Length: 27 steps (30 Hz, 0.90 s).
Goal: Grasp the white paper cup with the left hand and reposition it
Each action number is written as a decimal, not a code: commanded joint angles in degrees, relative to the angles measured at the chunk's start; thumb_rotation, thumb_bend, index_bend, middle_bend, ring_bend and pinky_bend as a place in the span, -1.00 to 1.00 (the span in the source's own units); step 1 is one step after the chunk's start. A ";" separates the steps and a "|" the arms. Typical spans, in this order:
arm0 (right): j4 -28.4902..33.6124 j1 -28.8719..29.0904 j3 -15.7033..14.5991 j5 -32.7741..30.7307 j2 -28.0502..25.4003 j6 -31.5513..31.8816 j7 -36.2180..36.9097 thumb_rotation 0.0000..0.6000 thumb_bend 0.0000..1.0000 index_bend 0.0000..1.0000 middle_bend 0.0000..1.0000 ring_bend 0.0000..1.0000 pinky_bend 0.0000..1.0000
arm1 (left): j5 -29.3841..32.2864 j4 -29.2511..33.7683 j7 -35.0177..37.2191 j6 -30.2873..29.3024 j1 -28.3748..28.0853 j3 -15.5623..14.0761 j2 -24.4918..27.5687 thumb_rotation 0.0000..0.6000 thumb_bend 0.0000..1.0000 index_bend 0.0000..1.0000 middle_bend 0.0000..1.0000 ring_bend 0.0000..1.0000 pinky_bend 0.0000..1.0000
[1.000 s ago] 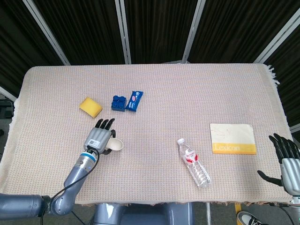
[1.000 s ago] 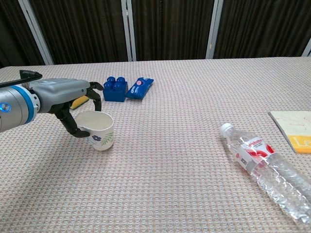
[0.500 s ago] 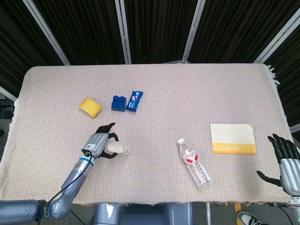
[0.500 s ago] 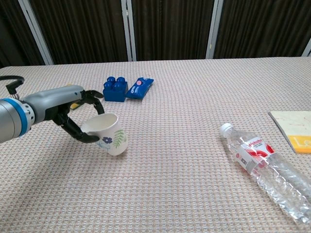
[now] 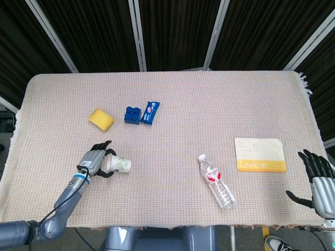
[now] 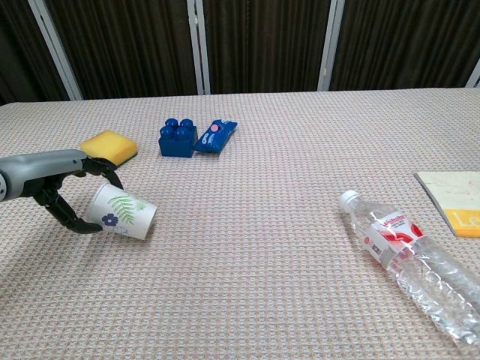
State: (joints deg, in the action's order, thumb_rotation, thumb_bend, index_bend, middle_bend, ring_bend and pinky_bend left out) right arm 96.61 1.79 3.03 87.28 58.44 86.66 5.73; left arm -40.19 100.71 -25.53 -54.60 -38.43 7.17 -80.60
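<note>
The white paper cup (image 5: 119,165) (image 6: 120,211), printed with a blue flower and green leaves, lies on its side near the front left of the table, its base pointing right. My left hand (image 5: 93,161) (image 6: 64,184) wraps its curled fingers around the cup's mouth end, with a finger on the far side and the thumb on the near side. My right hand (image 5: 316,175) hangs past the table's front right corner with its fingers spread, holding nothing; the chest view does not show it.
A yellow sponge (image 5: 101,119) (image 6: 109,145), a blue block (image 5: 132,115) (image 6: 177,138) and a blue packet (image 5: 151,112) (image 6: 215,136) lie behind the cup. A plastic bottle (image 5: 216,181) (image 6: 409,259) lies right of centre, with a yellow-edged book (image 5: 260,155) (image 6: 454,196) beyond it.
The cup went from upright to tilted to lying on its side. My left hand drew back toward the front left with it. The right hand stayed put.
</note>
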 commanded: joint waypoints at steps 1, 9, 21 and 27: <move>0.07 0.01 -0.04 0.02 0.03 -0.04 -0.12 1.00 -0.89 -1.00 -1.00 -1.00 -1.00 | 0.54 1.44 -0.90 0.22 -1.09 -0.08 1.17 1.00 -0.61 -0.81 -1.00 -1.00 -1.00; -0.05 -0.02 0.09 -0.10 -0.08 0.06 0.29 1.00 -0.89 -1.00 -1.00 -1.00 -1.00 | 2.63 3.70 -8.01 -2.66 -4.93 -1.07 0.38 1.00 -0.61 -0.79 -1.00 -1.00 -1.00; -0.25 0.09 0.12 -0.41 0.04 -0.32 0.27 1.00 -0.90 -1.00 -1.00 -1.00 -1.00 | 7.89 1.68 -21.85 -9.46 -10.62 -3.09 -5.11 1.00 -0.62 -0.47 -1.00 -1.00 -1.00; -0.36 0.08 0.16 -0.44 0.07 -0.28 0.35 1.00 -0.90 -1.00 -1.00 -1.00 -1.00 | 6.19 0.34 -25.51 -12.21 -11.57 -4.44 -7.87 1.00 -0.65 -0.46 -1.00 -1.00 -1.00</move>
State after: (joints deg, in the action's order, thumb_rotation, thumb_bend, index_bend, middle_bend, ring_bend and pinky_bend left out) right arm 96.25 1.87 3.19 86.84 58.51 86.39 6.08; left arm -33.73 101.29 -50.70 -66.53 -49.79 3.00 -88.12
